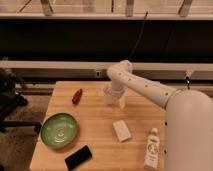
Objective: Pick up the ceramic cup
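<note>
The ceramic cup (108, 95) is small and white and stands on the wooden table (95, 117) near its far middle. My gripper (116, 99) hangs from the white arm that reaches in from the right. It is down at the cup, open around the cup's top and partly covering it. The cup's right half is hidden behind the gripper.
A red object (77, 96) lies left of the cup. A green plate (45, 131) and a black phone (78, 157) are at the front left. A white block (121, 130) and a white labelled bottle (151, 149) are at the front right. A dark chair (10, 97) stands off the table's left edge.
</note>
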{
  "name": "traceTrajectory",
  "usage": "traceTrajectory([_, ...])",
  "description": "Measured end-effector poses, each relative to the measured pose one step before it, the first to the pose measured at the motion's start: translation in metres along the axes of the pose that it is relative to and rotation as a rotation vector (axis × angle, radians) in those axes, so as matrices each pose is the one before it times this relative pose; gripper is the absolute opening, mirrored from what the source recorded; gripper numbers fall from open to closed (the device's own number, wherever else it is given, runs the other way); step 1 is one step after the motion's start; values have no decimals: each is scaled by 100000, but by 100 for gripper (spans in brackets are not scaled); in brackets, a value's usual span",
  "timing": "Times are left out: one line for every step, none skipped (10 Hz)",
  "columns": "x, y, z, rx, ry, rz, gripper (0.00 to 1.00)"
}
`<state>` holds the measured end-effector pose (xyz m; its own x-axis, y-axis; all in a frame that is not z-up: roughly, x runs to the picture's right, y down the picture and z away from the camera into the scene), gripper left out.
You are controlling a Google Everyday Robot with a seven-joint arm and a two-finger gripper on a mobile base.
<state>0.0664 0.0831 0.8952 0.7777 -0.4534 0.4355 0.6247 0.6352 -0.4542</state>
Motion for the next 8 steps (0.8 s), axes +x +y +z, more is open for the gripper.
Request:
traceTrajectory([97,33,158,-14,-27,159,76])
traceTrajectory([48,31,60,81,-34,-34,67])
traceTrajectory([-14,-33,11,235,27,-153,59])
traceTrajectory([23,-122,-356,673,147,-219,47])
traceTrajectory([62,-104,-287,398,170,-206,37])
traceTrajectory([51,-130,-179,300,145,-168,29])
traceTrajectory([147,-190,-240,650,142,-102,16])
traceTrajectory([96,-90,-175,191,118,-118,7])
